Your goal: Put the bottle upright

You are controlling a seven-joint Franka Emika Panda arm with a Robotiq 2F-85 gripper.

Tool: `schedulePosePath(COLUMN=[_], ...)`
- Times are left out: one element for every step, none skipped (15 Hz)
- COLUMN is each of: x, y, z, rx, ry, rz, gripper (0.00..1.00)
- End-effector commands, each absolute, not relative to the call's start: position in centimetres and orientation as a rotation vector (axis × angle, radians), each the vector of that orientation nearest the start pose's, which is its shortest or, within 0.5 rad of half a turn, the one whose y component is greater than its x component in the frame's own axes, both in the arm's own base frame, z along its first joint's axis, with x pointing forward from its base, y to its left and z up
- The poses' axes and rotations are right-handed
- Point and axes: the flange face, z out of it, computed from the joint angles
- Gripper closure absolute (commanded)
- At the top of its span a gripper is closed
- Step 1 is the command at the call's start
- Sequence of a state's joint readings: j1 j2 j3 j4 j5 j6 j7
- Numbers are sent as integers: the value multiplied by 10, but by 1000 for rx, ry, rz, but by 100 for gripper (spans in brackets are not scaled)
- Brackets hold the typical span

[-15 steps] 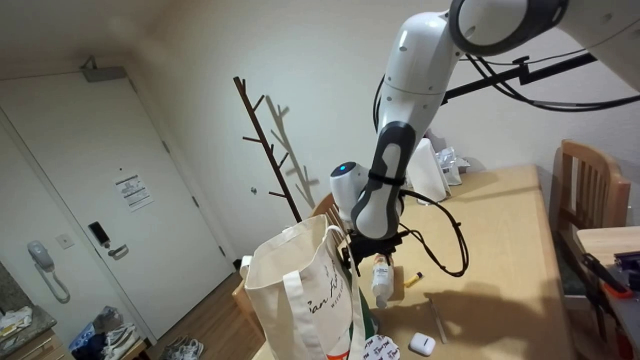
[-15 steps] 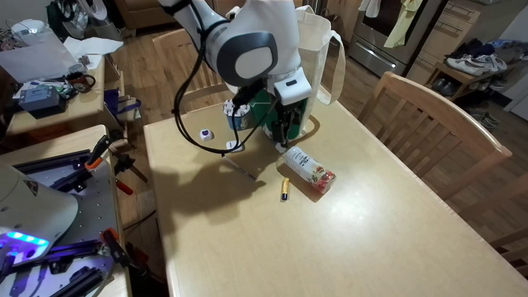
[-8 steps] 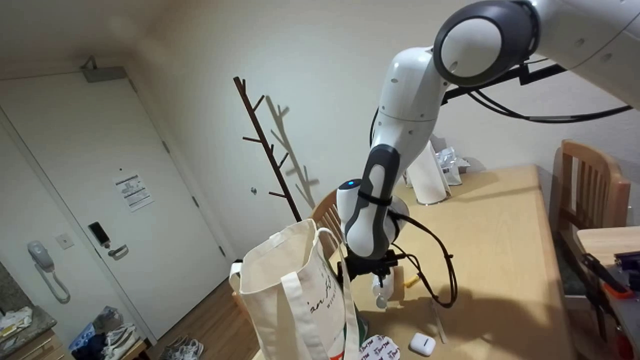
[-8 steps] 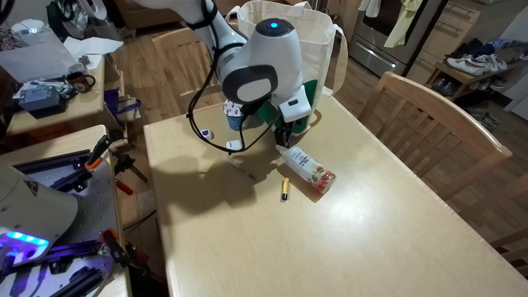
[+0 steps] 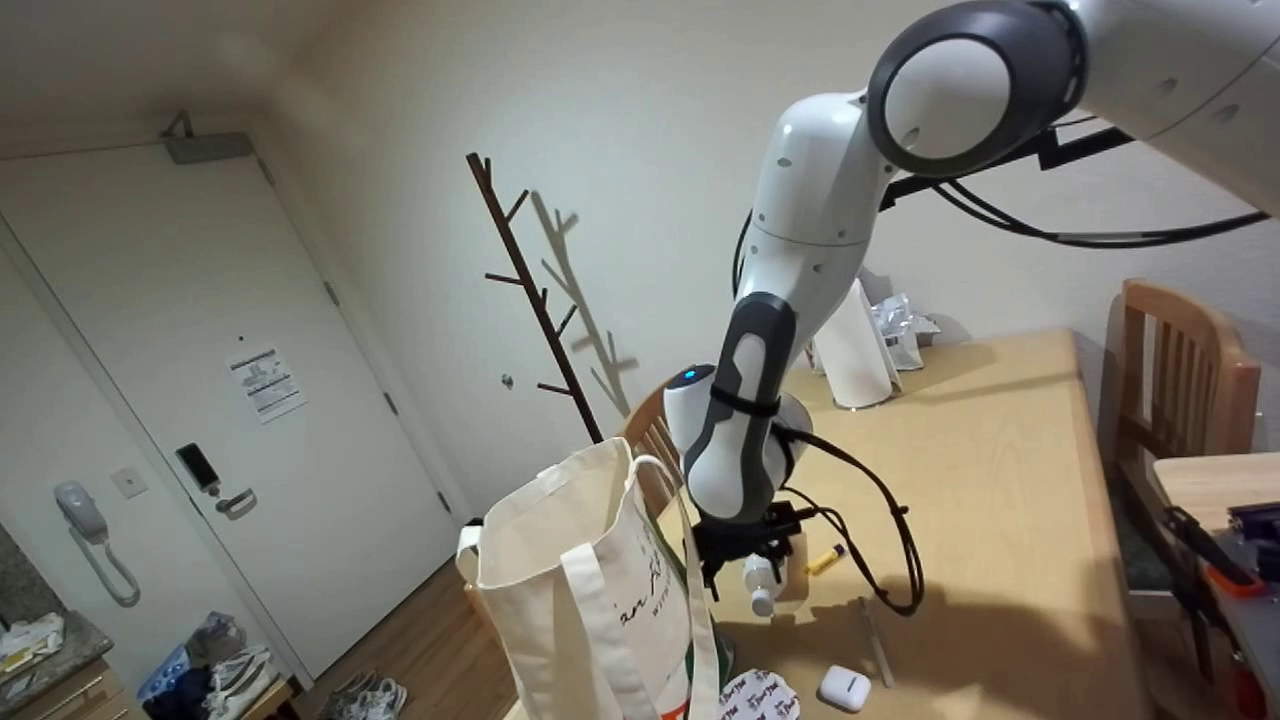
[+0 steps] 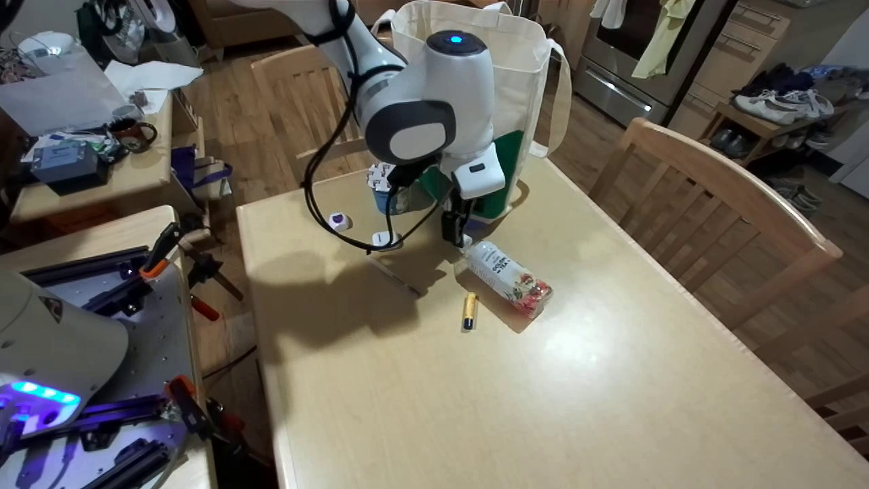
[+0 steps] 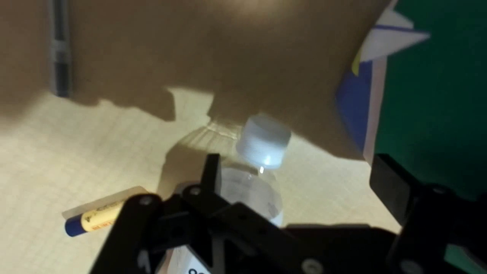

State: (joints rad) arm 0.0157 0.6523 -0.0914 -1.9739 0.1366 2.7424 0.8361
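One bottle [image 6: 506,277] lies on its side on the surface [image 6: 407,407], the cap [image 7: 263,142] end toward the tote bag [image 6: 523,81] and the base [image 6: 540,303] pointing away from it. Required end state: the same bottle standing on its base.

State of the hand [image 7: 298,177]: fingers [image 7: 211,173] apart, nothing clamped. In the wrist view the bottle's shoulder [image 7: 249,188] shows between the two fingers — nearer to one than to the other — while the cap lies mostly beyond the line of their tips. Contact cannot be confirmed; the fingers are still a little way above the surface. The farther finger shows in front of the bag's green lower part [image 7: 437,99]; whether the two touch cannot be told.

Progress, as judged: approach nearly complete; grasp not made; uprighting not begun. Steps left, in probable order:
1. Centre the hand over the shoulder.
2. Bring the fingers together until the bottle is secured.
3. Raise the cap end, turning the bottle about its base.
4. Seat the base flat on the surface, release, and withdraw.

Caution: the bag stands close to the cap end and may limit the travel of the farther finger. A yellow tube [image 6: 469,311] lies near the bottle, apart from it, and should be kept out of the sweep. Smooth plastic will probably roll or slip if squeezed off-centre — align before closing.
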Motion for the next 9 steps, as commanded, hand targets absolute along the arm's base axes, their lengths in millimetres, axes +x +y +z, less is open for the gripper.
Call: schedulePosePath(x=[609,609,608,610,611,611,612,611,610], y=[-28,-23,-19,-17,-19,-17,-16,-19,-23], z=[160,162,164,165,155,157,158,154,149], rx=[-2753,-2766,-2781,-2794,-2781,-2787,-2789,-2776,-2755], ry=[1523,1529,1533,1531,1499,1500,1500,1516,1560], rz=[17,45,51,39,28,26,24,42,59], gripper=[0,0,0,0,0,0,0,0,0])
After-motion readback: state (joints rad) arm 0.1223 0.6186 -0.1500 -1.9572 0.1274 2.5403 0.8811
